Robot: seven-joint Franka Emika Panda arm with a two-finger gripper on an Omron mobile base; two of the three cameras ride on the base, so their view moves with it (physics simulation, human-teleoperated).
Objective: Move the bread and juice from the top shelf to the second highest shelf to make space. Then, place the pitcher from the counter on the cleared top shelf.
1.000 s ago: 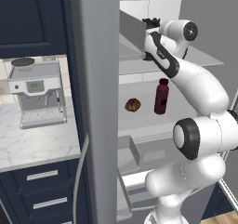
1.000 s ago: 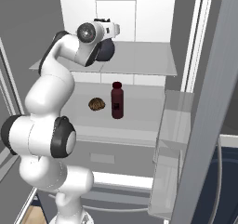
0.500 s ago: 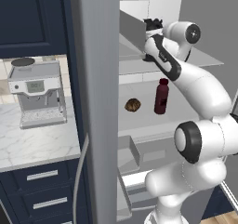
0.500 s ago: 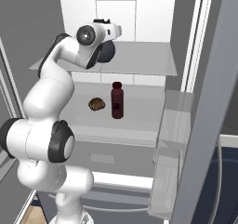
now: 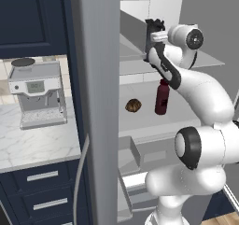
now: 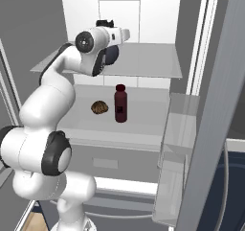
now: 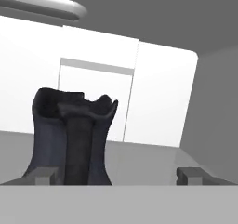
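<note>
Gripper (image 7: pixel 116 174): raised to the level of the top shelf, pointing into the fridge. In the hand view the two tips stand wide apart, the pitcher beside the left tip and not clearly pinched between them. I cannot tell whether the tips touch it.
Arm: rises from the base, bends up past the second highest shelf, wrist turned level at the top shelf. White links, dark joints.
Fridge: open, white back wall with a raised panel; grey door edge across the left base view.
Counter (image 5: pixel 37 144): white marble with grey veins, on navy drawer fronts, left of the fridge door.
Coffee machine (image 5: pixel 36 94): grey, standing on the counter.
Top shelf (image 6: pixel 143 62): thin pale grey panel; pitcher at its left part, near the hand.
Second highest shelf (image 6: pixel 143 115): pale grey, thick light front rim; carries the juice and the bread.
Pitcher (image 7: pixel 74 137): tall, black, upright, spout and wavy rim at top, handle strip facing the camera. Base hidden by the view's lower edge.
Juice (image 6: pixel 120 103): slim maroon bottle, matching cap, dark label, upright, mid-shelf.
Bread (image 6: pixel 99 107): small brown lumpy loaf, just beside the juice, apart from it.
</note>
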